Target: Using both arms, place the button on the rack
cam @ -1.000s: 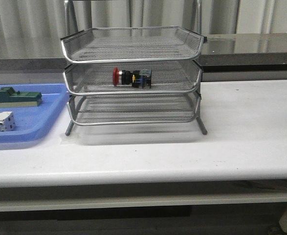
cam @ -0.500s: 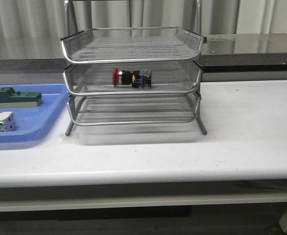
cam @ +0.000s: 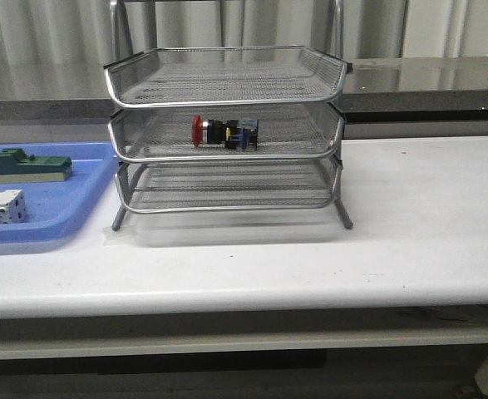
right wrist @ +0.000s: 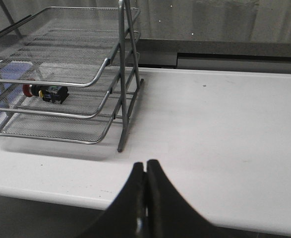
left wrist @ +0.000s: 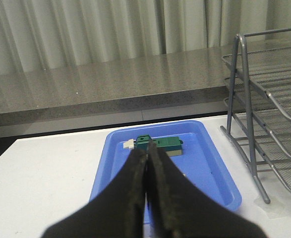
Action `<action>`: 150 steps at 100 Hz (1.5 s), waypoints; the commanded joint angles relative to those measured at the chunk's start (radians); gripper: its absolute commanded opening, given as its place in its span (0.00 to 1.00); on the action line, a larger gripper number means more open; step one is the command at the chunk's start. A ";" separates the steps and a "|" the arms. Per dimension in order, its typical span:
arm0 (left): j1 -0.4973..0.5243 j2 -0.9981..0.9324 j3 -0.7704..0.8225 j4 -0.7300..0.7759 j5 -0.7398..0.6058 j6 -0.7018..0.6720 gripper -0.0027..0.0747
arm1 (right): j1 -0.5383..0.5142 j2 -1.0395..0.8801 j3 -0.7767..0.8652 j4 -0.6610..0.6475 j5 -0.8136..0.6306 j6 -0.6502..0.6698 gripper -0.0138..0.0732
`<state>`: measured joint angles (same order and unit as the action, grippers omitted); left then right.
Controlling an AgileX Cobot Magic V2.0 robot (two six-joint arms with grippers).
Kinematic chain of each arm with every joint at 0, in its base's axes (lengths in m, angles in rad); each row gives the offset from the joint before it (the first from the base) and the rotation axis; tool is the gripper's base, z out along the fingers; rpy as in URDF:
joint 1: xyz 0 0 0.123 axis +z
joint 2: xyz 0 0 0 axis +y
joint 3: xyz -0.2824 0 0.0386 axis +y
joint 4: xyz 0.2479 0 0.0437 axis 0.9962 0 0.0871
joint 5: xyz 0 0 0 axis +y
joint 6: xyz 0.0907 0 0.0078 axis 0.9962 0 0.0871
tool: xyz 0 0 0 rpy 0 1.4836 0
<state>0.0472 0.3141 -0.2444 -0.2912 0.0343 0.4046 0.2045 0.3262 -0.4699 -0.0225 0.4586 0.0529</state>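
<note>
The white table (cam: 410, 241) fills the lower part of the front view and carries everything. On it, left of the middle, stands the rack (cam: 224, 133), a silver wire-mesh stack of three tiers on a metal frame, with its legs on the table surface. The top tier and the bottom tier hold nothing that can be seen. To the left of the rack, near it, lies a flat blue tray (cam: 56, 220), cut off by the edge of the front view. In this tray there is a green block (cam: 26, 165) toward the back and a white boxy device (cam: 1, 205) nearer the front, apart from each other.

The left tool (left wrist: 146, 168) shows only in the left wrist view: its two black fingers are pressed together with no gap and nothing is between them, and it is held level in front of the blue tray. The right tool (right wrist: 145, 176) shows in the right wrist view, also closed tight and holding nothing, facing the bare table beside the rack.

The button (cam: 224, 131) lies on its side in the middle tier of the rack, with the red head pointing left and the blue-and-yellow block at the right end.
</note>
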 commanded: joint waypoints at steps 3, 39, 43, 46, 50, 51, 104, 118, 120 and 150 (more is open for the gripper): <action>0.001 0.007 -0.026 -0.008 -0.081 -0.009 0.04 | -0.009 0.005 -0.025 -0.004 -0.066 0.001 0.08; 0.001 0.007 -0.026 -0.008 -0.081 -0.009 0.04 | -0.009 0.005 -0.025 -0.004 -0.066 0.001 0.08; 0.001 0.007 -0.026 -0.008 -0.081 -0.009 0.04 | -0.009 0.005 -0.025 -0.004 -0.066 0.001 0.08; 0.001 0.007 -0.026 -0.008 -0.081 -0.009 0.04 | -0.009 0.005 -0.025 -0.004 -0.066 0.001 0.08; 0.001 0.007 -0.026 -0.008 -0.081 -0.009 0.04 | -0.009 0.005 -0.025 -0.004 -0.066 0.001 0.08; 0.001 0.007 -0.026 -0.008 -0.081 -0.009 0.04 | -0.009 0.005 -0.025 -0.004 -0.066 0.001 0.08; 0.001 0.007 -0.026 -0.008 -0.081 -0.009 0.04 | -0.009 -0.078 0.155 -0.008 -0.235 0.001 0.08; 0.001 0.007 -0.026 -0.008 -0.081 -0.009 0.04 | -0.029 -0.156 0.257 -0.008 -0.300 0.001 0.08; 0.001 0.007 -0.026 -0.008 -0.081 -0.009 0.04 | -0.037 -0.170 0.267 -0.008 -0.305 0.001 0.08; 0.001 0.007 -0.026 -0.008 -0.081 -0.009 0.04 | -0.129 -0.355 0.404 0.023 -0.331 0.001 0.08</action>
<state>0.0472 0.3141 -0.2444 -0.2912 0.0343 0.4046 0.0907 0.0045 -0.0659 -0.0081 0.2202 0.0551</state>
